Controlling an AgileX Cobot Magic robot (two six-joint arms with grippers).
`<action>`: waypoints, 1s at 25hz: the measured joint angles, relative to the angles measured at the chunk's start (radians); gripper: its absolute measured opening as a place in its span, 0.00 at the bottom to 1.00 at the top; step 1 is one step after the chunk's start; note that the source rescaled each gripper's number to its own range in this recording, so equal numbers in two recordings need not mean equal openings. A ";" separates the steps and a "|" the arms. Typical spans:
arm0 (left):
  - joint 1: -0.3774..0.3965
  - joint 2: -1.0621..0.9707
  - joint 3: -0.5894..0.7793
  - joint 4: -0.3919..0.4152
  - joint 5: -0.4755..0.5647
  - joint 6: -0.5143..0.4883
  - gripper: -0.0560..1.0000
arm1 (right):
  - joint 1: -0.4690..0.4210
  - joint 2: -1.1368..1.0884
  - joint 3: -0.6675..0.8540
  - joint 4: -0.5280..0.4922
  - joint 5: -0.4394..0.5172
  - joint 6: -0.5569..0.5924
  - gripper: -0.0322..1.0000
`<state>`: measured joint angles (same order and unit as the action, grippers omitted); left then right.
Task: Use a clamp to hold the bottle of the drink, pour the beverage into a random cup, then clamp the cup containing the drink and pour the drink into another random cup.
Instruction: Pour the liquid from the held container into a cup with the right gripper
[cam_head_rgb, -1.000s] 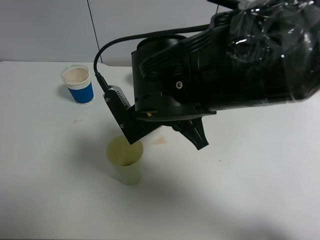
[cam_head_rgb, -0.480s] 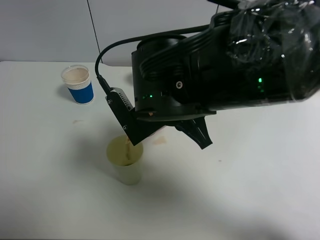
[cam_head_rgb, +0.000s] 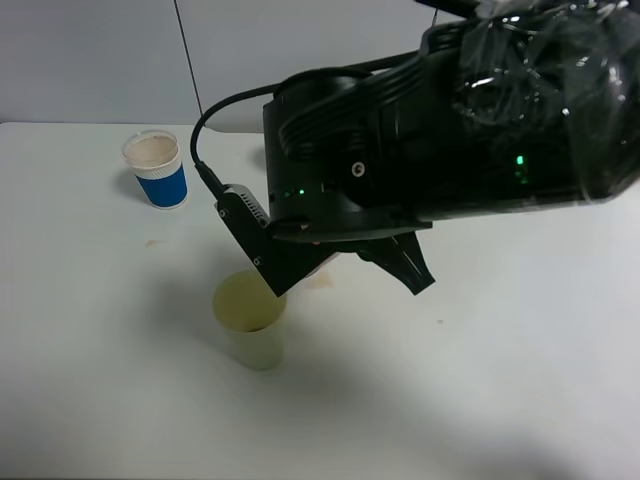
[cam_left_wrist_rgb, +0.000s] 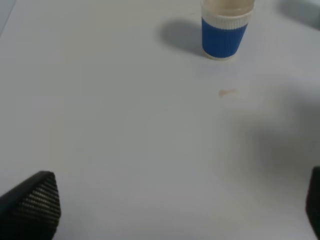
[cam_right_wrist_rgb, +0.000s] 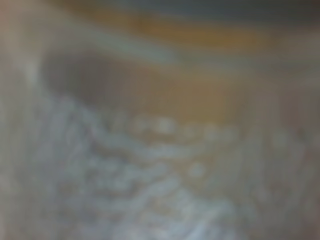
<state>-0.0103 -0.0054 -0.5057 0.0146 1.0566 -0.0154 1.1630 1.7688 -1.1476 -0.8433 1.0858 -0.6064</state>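
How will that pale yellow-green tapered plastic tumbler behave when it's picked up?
The pale yellow-green tapered plastic tumbler looks thin-walled, so it probably flexes under a firm squeeze. Its base is narrower than its rim, so a sideways nudge may tip it. The brownish liquid inside could slosh if tilted.

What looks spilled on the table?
A small brownish smear lies on the white table, apart from the blue-sleeved white paper cup. It looks like a spilled drop. Another pinkish mark shows beside the pale yellow-green plastic tumbler.

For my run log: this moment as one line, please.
right gripper: shut, above green cup | left gripper: open, above table | blue cup: upright
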 joint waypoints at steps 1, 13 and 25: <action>0.000 0.000 0.000 0.000 0.000 0.000 1.00 | 0.000 0.000 0.000 0.000 0.001 -0.006 0.03; 0.000 0.000 0.000 0.000 0.000 0.000 1.00 | 0.000 0.000 0.000 0.000 0.002 -0.059 0.03; 0.000 0.000 0.000 0.000 0.000 0.000 1.00 | 0.000 0.052 -0.065 0.017 0.016 -0.068 0.03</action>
<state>-0.0103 -0.0054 -0.5057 0.0146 1.0566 -0.0154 1.1630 1.8210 -1.2127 -0.8262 1.1019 -0.6748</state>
